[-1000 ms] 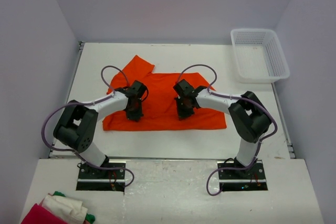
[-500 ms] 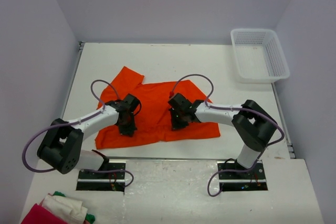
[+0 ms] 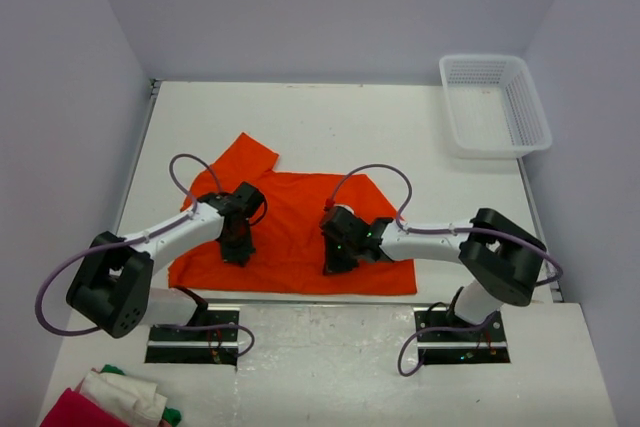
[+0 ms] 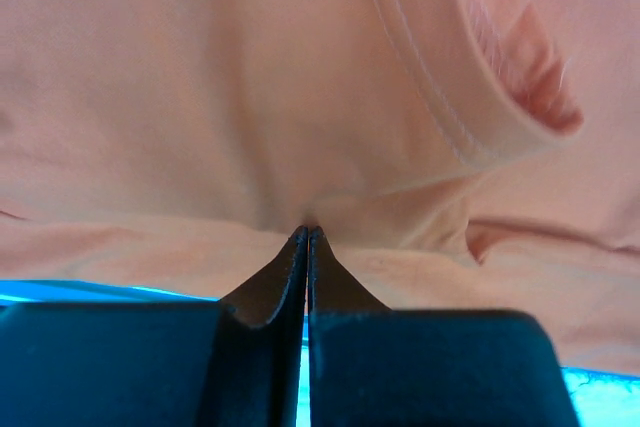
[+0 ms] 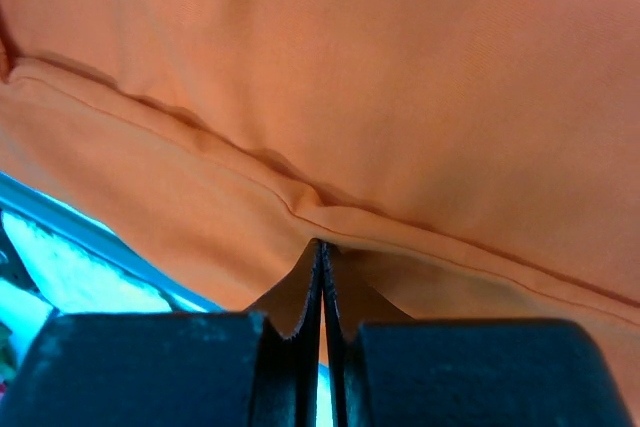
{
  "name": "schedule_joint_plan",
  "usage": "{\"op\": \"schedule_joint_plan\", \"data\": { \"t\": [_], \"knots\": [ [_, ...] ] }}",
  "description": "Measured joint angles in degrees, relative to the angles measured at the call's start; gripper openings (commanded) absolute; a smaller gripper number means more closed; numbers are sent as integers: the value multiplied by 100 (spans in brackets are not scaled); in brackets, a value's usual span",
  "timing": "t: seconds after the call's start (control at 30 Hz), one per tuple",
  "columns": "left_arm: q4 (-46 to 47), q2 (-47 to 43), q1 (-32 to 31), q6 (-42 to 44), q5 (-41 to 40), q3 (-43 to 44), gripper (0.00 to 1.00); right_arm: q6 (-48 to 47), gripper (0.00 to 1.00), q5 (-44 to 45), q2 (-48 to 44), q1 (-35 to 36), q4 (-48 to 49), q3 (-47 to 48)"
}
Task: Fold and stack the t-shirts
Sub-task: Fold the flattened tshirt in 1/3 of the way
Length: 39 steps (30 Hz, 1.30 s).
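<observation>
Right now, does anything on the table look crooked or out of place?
The orange t-shirt lies crooked, one sleeve jutting toward the back, its near hem close to the front edge of the table. The left claw and right claw are both shut on it.

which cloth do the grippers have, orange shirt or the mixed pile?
The orange t-shirt: left gripper and right gripper are both shut on its fabric. The red, white and green pile lies apart at the near-left corner, untouched.
</observation>
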Motion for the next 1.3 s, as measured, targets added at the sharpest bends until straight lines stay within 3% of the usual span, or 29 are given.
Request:
{"op": "schedule_joint_plan", "data": {
  "t": [0.27, 0.43, 0.47, 0.57, 0.7, 0.8, 1.03, 1.3],
  "knots": [
    [-55, 133, -2, 11, -245, 164, 0, 85, 2, 162, -544, 105, -494, -354],
    [-358, 105, -50, 7, -492, 472, 0, -374, 35, 579, -568, 197, -1447, 94],
    [-437, 72, -79, 7, -560, 581, 0, -472, 49, 667, -584, 203, -1709, 264],
    [-627, -66, -164, 11, -715, 1023, 0, -789, 59, 1005, -664, 168, -2490, 1123],
    [-699, -35, -197, 138, -807, 1687, 0, -1130, 62, 1211, -675, -306, -2944, 2216],
    [-656, 212, -197, 339, -835, 2103, 0, -1523, 61, 1217, -544, -1244, -3069, 2863],
    [-260, 1128, -201, 861, -511, 2393, 0, -2822, 54, 964, 1078, -3327, -3467, 4098],
    [57, 1753, -223, 1296, -153, 2898, 0, -3716, 59, 52, 2218, -4262, -3963, 4817]
  ]
}}
